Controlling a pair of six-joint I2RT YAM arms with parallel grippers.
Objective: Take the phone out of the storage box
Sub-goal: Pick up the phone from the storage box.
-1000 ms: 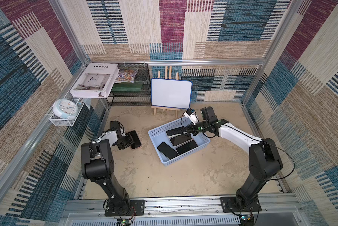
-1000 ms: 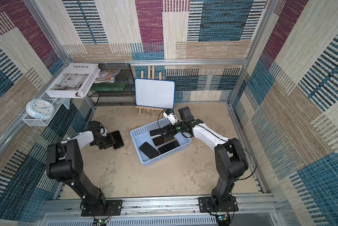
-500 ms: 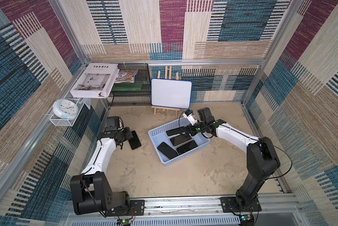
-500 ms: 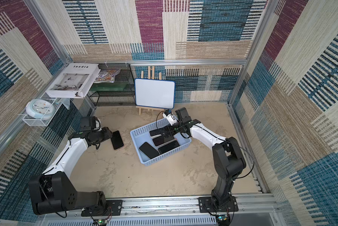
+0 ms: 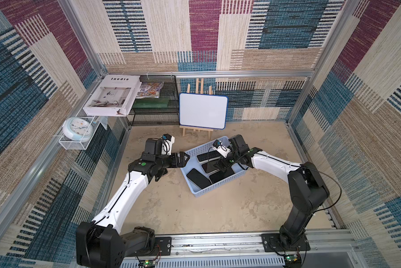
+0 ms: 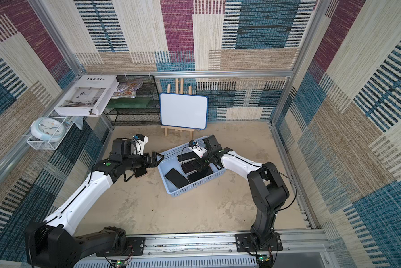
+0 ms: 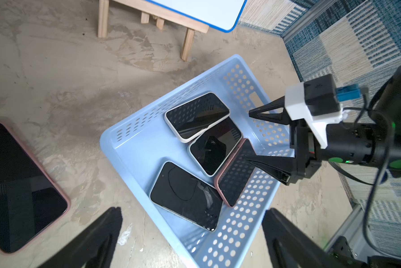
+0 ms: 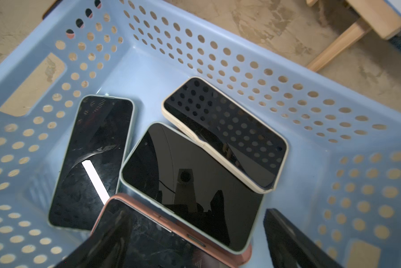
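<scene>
The pale blue storage box sits mid-floor with several dark-screened phones lying in it. Among them are a cream-cased phone, a pale green one and a pink-cased one. My right gripper hangs open inside the box, low over the pink-cased and green phones. My left gripper is open and empty at the box's left corner. Another pink-cased phone lies on the floor left of the box.
A whiteboard on a wooden easel stands just behind the box. A black mesh rack fills the back left corner, with a white book and a clock in a white wire basket on the left wall.
My left gripper opened, left the pink-cased phone on the floor, and swung right to the box's corner. My right gripper came down over the box.
</scene>
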